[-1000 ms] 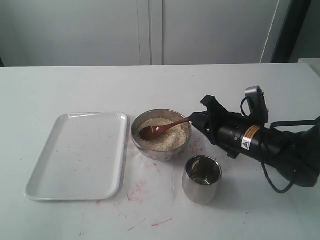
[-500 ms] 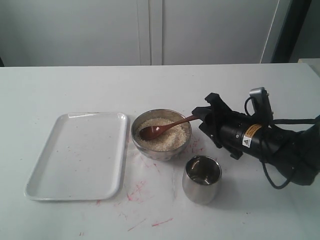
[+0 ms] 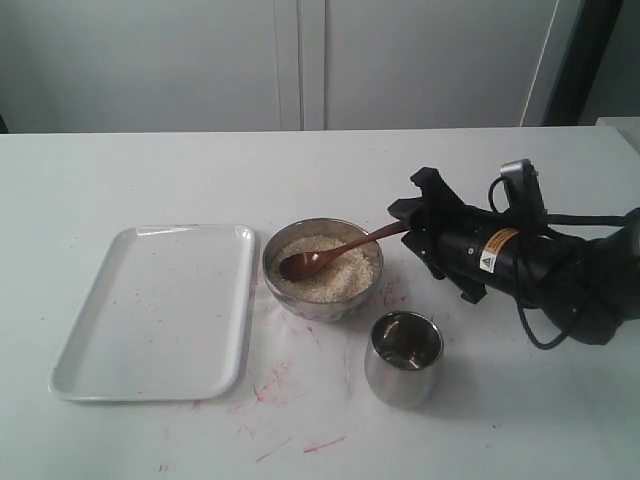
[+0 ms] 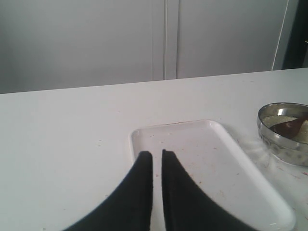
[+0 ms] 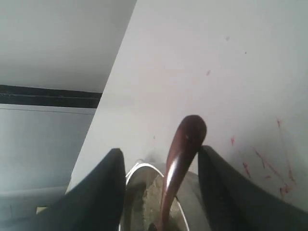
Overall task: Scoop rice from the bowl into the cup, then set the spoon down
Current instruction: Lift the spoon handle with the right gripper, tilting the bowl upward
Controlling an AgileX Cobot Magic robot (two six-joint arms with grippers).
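Right wrist view | our right gripper (image 5: 160, 150), jaws apart, straddles slim reddish-brown wooden spoon (image 5: 187, 134) | propped on round steel bowl (image 5: 144, 165), presumably for grasping.

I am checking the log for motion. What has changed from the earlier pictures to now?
The right gripper shifted upward and slightly right in the exterior view, open, with the handle tip of the spoon between its fingers. The spoon, bowl, cup and tray stayed put.

The right claw (image 3: 405, 196) has pulled back from the bowl (image 3: 320, 308), drifting up and to the right. More of the spoon (image 3: 335, 254) handle now shows bare, its end lying loose between the spread jaws instead of hidden among them.
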